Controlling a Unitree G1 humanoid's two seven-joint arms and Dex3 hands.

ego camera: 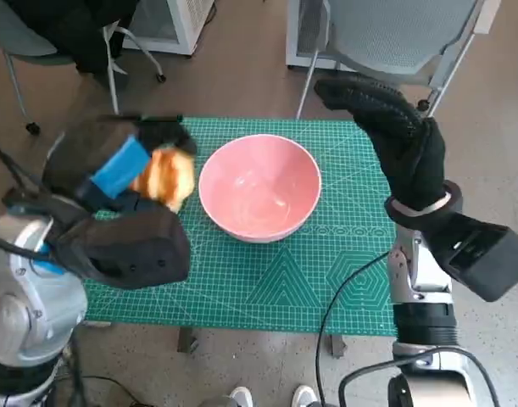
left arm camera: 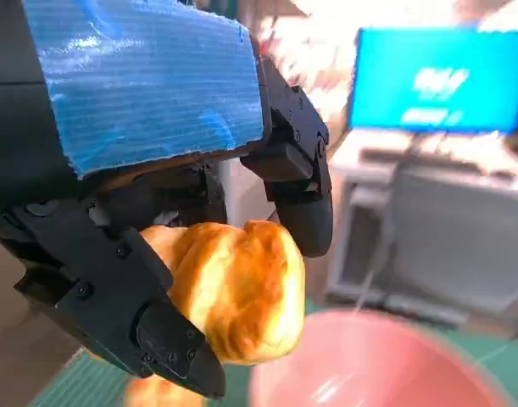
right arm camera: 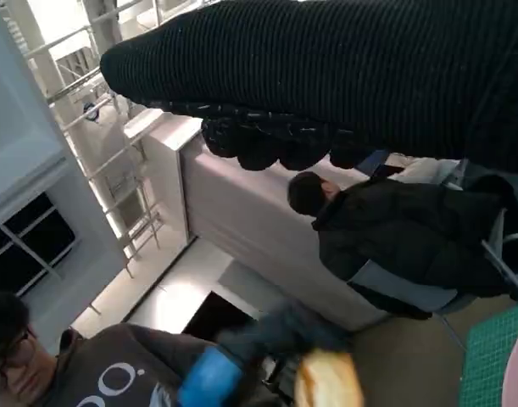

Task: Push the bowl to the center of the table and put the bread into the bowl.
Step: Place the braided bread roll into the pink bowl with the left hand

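From the head camera, the pink bowl sits on the green cutting mat that covers the small table, roughly in the middle of it. The left hand is raised just beside the bowl's rim on the robot's left, and the golden bread shows between its black fingers, close to the bowl but not over it or in it. The right hand in its knitted glove stands upright by the mat's far right corner, fingers stretched and close together, holding nothing and touching nothing.

The left wrist camera gives the grip much more plainly: the bread is clamped between a black finger on one side and the lower black fingers on the other, under the blue tape on the hand's back. A blurred curve of the bowl lies near the bread, and a blue screen glows in the background.

The right wrist camera shows what the others do not: a person in a dark jacket sitting at a distance and another person in a grey top close by. The glove crosses this picture, and the bread and blue tape appear small and blurred. Two grey chairs stand beyond the table in the head view.
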